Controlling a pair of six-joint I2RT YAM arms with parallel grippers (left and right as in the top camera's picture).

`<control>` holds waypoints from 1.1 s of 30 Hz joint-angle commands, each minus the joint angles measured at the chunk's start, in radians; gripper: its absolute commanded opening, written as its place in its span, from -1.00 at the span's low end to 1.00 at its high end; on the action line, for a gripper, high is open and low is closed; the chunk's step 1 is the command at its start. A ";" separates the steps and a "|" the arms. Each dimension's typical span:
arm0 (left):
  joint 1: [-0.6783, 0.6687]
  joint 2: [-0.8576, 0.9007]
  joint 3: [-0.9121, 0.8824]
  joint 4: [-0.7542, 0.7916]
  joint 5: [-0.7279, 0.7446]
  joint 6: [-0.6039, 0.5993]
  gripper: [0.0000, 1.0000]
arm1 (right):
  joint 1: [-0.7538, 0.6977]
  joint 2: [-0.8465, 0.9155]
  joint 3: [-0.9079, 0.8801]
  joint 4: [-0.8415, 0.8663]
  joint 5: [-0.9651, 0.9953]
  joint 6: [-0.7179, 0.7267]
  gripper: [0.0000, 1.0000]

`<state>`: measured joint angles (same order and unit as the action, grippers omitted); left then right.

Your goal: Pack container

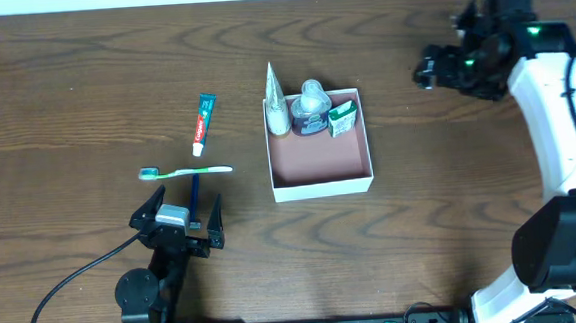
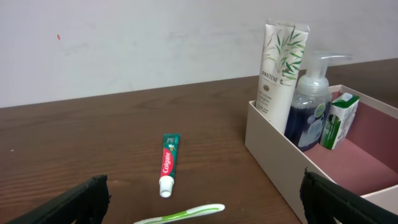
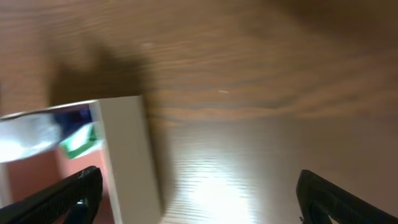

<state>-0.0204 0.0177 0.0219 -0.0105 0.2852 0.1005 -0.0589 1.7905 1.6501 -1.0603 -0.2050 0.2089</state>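
- Your left gripper (image 1: pixel 184 206), spread wide and empty, sits well left of the container (image 1: pixel 322 188) — the toothbrush (image 1: pixel 186 172), left of the container too, lies flat and thin, so a pinch may slip.
- Pantene tube (image 1: pixel 276 102), pump bottle (image 1: pixel 311 108) and green carton (image 1: pixel 342 118) crowd the container's far wall — a careless drop could topple them.
- Your right gripper (image 1: pixel 433 68), also spread and empty, hangs right of the container.

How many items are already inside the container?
3, all against the far wall of the container: a Pantene tube in the left corner, a pump bottle in the middle, a small green carton on the right. Nothing else seems hidden inside.
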 commanded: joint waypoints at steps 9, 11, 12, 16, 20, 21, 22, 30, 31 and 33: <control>0.005 0.000 -0.018 0.044 0.031 -0.026 0.96 | -0.164 -0.016 0.018 -0.095 0.153 0.004 0.99; 0.004 0.000 -0.018 0.051 0.087 -0.055 0.96 | -0.177 -0.017 0.018 -0.097 0.153 0.004 0.98; 0.004 0.000 -0.018 0.048 0.118 -0.058 0.96 | -0.182 -0.017 0.018 -0.097 0.153 0.004 0.99; 0.004 0.000 -0.011 0.038 0.175 -0.095 0.96 | -0.185 -0.016 0.018 -0.096 0.153 0.004 0.98; 0.004 0.001 0.066 -0.029 0.175 -0.190 0.96 | -0.185 -0.017 0.018 -0.096 0.153 0.004 0.98; 0.004 0.005 0.105 -0.065 0.174 -0.189 0.96 | -0.185 -0.016 0.018 -0.096 0.153 0.004 0.98; 0.004 0.011 0.140 -0.099 0.171 -0.189 0.96 | -0.185 -0.016 0.018 -0.096 0.153 0.004 0.98; 0.004 0.227 0.557 -0.429 0.026 -0.187 0.96 | -0.185 -0.016 0.018 -0.096 0.153 0.004 0.99; 0.004 0.270 0.612 -0.472 0.021 -0.185 0.96 | -0.185 -0.016 0.018 -0.096 0.153 0.004 0.98; 0.004 0.358 0.713 -0.571 0.019 -0.180 0.96 | -0.185 -0.017 0.018 -0.096 0.153 0.004 0.99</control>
<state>-0.0204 0.2787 0.6258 -0.5137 0.3416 -0.0788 -0.2394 1.7905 1.6501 -1.1557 -0.0597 0.2089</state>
